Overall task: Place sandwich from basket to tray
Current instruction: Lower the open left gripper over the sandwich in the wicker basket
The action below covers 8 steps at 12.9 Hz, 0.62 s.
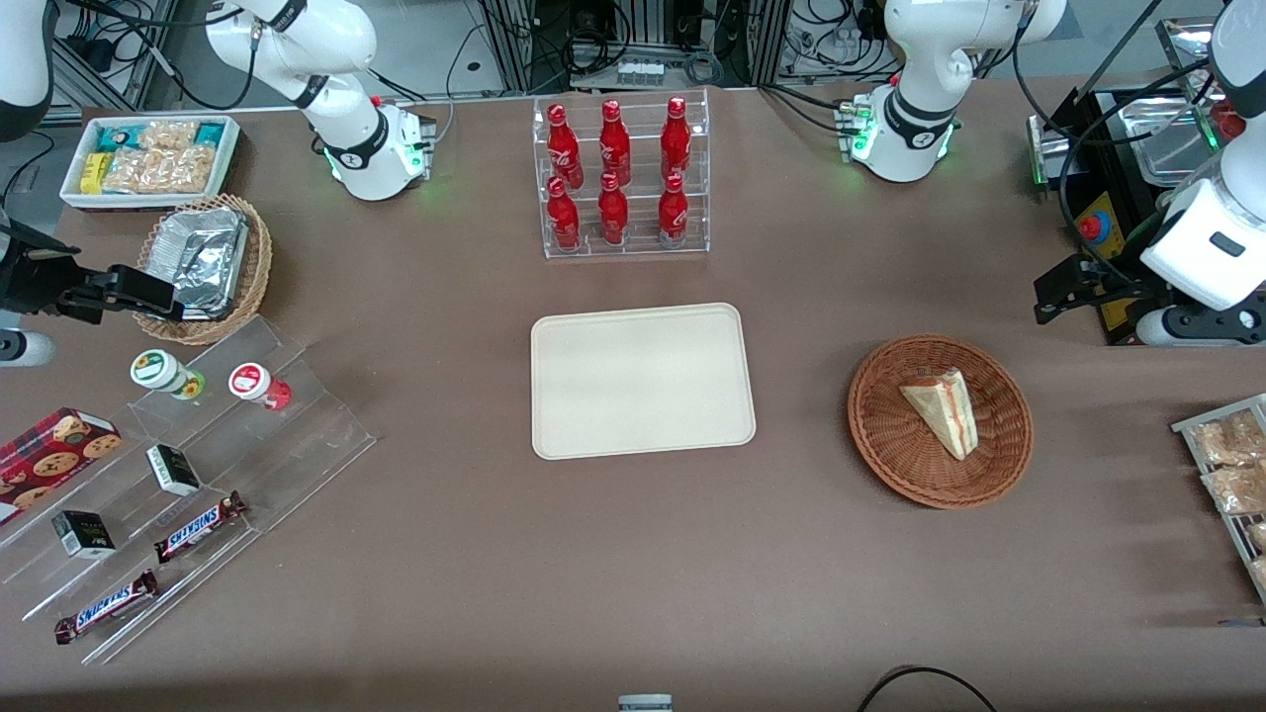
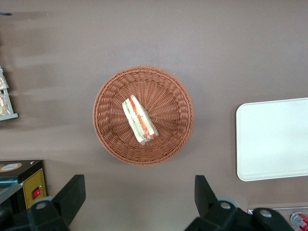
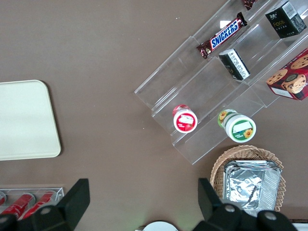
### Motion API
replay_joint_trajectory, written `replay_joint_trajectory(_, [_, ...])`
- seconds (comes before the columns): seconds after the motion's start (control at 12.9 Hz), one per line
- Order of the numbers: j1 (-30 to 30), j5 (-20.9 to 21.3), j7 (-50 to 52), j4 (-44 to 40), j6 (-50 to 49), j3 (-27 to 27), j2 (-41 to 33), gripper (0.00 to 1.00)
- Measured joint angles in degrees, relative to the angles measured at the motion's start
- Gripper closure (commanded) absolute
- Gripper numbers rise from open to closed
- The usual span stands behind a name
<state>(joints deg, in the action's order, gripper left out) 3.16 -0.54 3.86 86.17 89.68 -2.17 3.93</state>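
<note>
The sandwich (image 1: 943,410), a wrapped white wedge with pink and green filling, lies in the reddish-brown wicker basket (image 1: 870,435). The cream tray (image 1: 643,381) lies bare at the table's middle, beside the basket toward the parked arm's end. My left gripper (image 1: 1046,297) hangs above the table, farther from the front camera than the basket and apart from it. It is open and holds nothing. In the left wrist view the gripper (image 2: 138,185) stands with its jaws wide apart beside the basket (image 2: 108,130), with the sandwich (image 2: 139,120) and the tray (image 2: 274,139) in sight.
A rack of red bottles (image 1: 620,178) stands farther from the front camera than the tray. A black box with a red button (image 1: 1093,227) is close to my gripper. Bagged snacks (image 1: 1231,465) lie at the working arm's end. A clear stepped shelf (image 1: 178,465), a foil-container basket (image 1: 203,262) and a white bin (image 1: 148,158) lie toward the parked arm's end.
</note>
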Motion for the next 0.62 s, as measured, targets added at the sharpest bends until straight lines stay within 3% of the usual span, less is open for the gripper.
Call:
replay_joint_trajectory(0.39, [0.0, 1.1, 0.0, 1.3, 0.2, 0.1, 0.8, 0.00])
replay_joint_trajectory(0.62, [-0.1, 2.3, 0.1, 8.2, 7.4, 0.5, 1.9, 0.00])
